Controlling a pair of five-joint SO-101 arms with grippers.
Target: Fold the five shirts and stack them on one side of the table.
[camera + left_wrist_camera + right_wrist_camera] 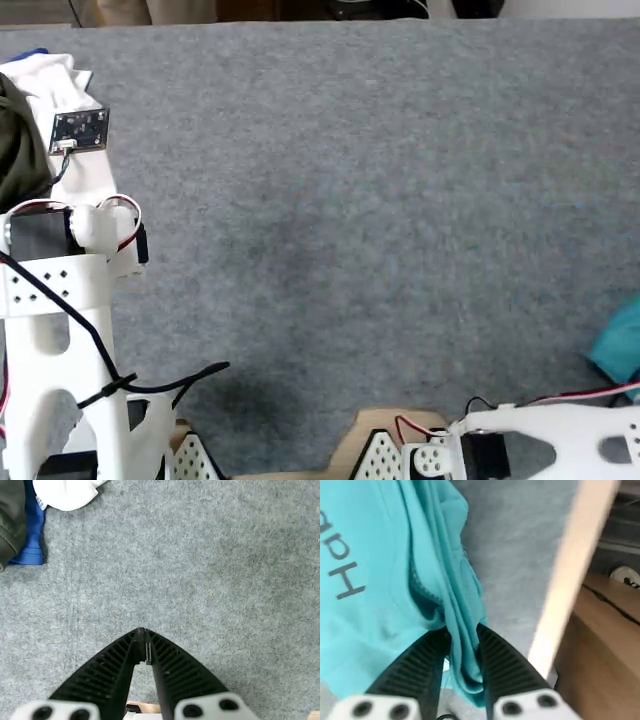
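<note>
A teal shirt (pixel 380 580) lies crumpled at the table's right edge (pixel 618 345). My right gripper (pixel 462 635) is shut on a bunched fold of this shirt near the table's edge. A white shirt (pixel 50 85), a dark green shirt (pixel 20 150) and a bit of a blue one (pixel 32 535) lie piled at the far left of the grey mat (pixel 380 200). My left gripper (pixel 142 637) hovers over bare mat next to that pile (pixel 60 492), its black fingers shut with nothing between them.
The left arm's white frame (pixel 60 330) and cables stand at the near left. The right arm's base (pixel 520 450) sits at the near right. Beyond the table's right edge (pixel 570 575) is a wooden floor.
</note>
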